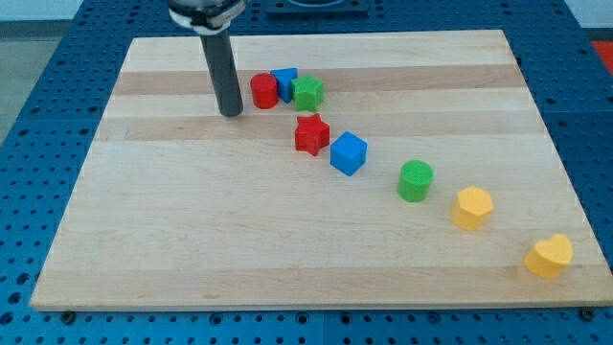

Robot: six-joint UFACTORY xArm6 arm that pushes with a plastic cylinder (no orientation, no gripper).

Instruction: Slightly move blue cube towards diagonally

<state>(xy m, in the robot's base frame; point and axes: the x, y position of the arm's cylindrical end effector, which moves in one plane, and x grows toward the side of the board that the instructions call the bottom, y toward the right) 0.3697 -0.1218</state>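
Observation:
The blue cube sits near the board's middle, touching the red star at its upper left. My tip rests on the board at the upper left, well to the left of the blue cube and just left of a red cylinder. Another blue block stands behind the red cylinder, next to a green star.
A green cylinder, a yellow hexagon and a yellow heart trail towards the view's bottom right. The wooden board lies on a blue perforated table.

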